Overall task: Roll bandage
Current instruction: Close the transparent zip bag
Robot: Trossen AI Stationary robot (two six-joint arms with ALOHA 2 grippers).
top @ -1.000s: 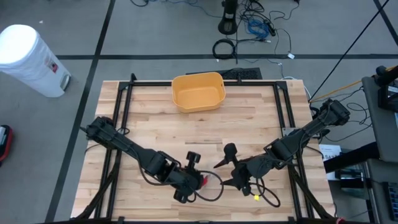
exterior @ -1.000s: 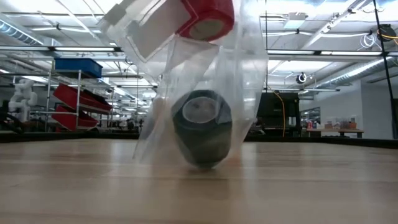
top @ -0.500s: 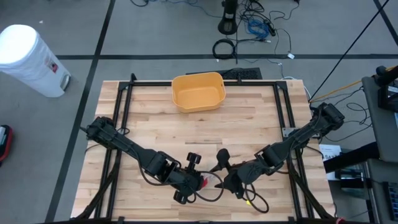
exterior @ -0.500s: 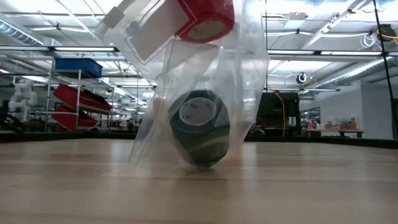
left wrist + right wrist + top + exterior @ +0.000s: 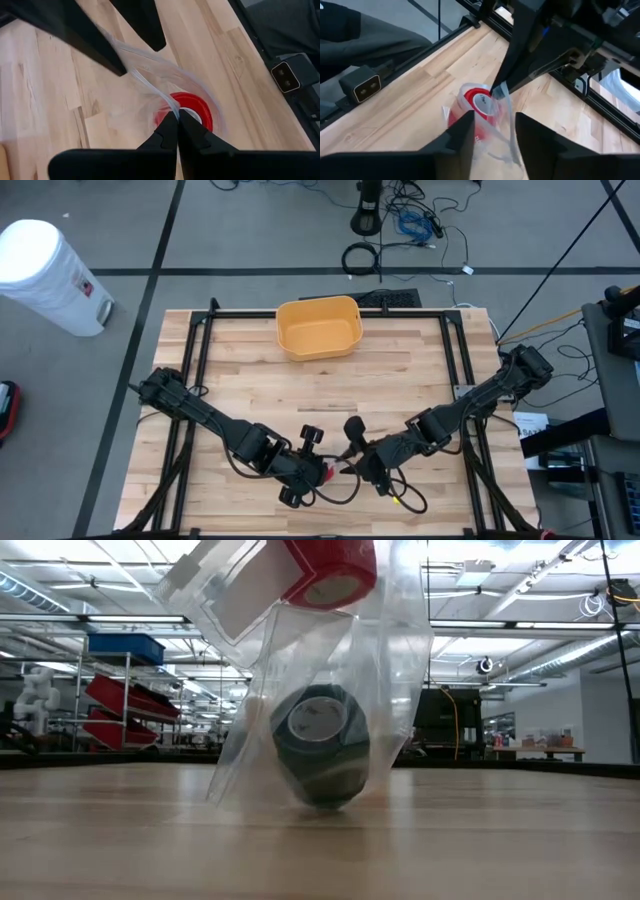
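Here the red bandage roll [image 5: 186, 111] sat inside a clear plastic bag [image 5: 320, 670], high in it, with a dark green roll [image 5: 322, 747] hanging lower in the same bag and touching the desk [image 5: 400, 370]. The left hand [image 5: 176, 121] was closed tight on the bag's upper edge, holding it up just above the red roll. The right hand [image 5: 492, 122] faced it from the other side, its fingers [image 5: 462, 131] parted and straddling the bag's free edge right in front of the red roll, not clearly pinching anything. To do this step well, I judged the right hand should close on the opposite lip only, not the roll, so the mouth could be drawn apart. A yellow bin [image 5: 318, 326] stood well beyond both hands.
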